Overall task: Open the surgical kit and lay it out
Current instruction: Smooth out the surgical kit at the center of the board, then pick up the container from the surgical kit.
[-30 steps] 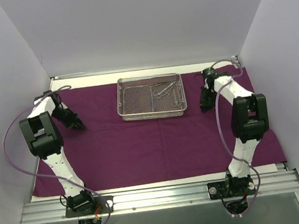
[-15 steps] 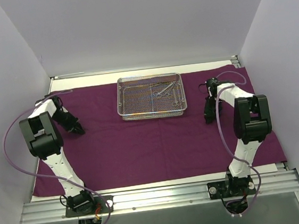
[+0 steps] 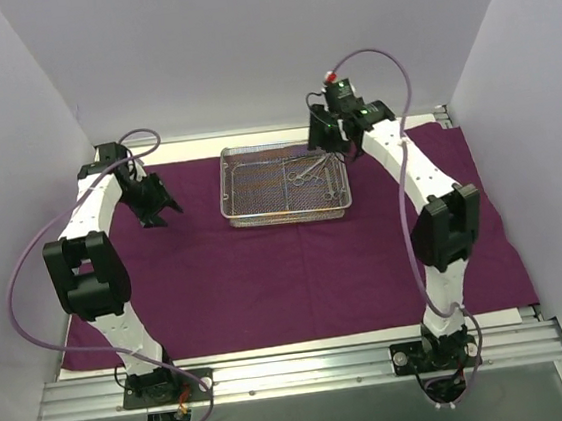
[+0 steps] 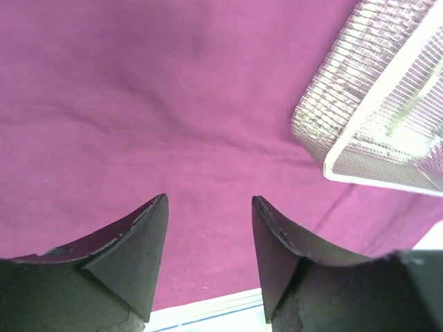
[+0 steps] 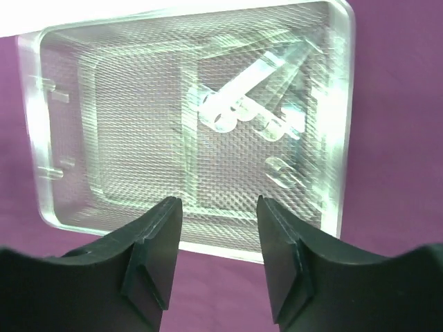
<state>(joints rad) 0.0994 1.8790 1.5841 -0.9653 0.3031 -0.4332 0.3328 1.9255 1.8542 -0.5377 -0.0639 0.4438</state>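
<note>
White walls enclose the purple cloth (image 3: 267, 272), where the mesh tray (image 3: 287, 216) holds instruments (image 3: 312, 172), while the left gripper (image 4: 210, 200) and the right gripper (image 5: 219, 200) both stand apart, holding nothing.

We see the wire-mesh tray (image 4: 374, 104) sitting on the purple cloth (image 4: 138, 104), contents too blurred to tell. Lower and left of the tray, the left gripper (image 4: 210, 200) has its dark fingers (image 4: 142, 242) apart, with only cloth between them. Below the tray, a white strip (image 4: 208, 311) edges the cloth.

Wrap (image 3: 287, 270) flat; tray (image 3: 286, 211) upright, seemingly holding instruments (image 3: 312, 172).
</note>
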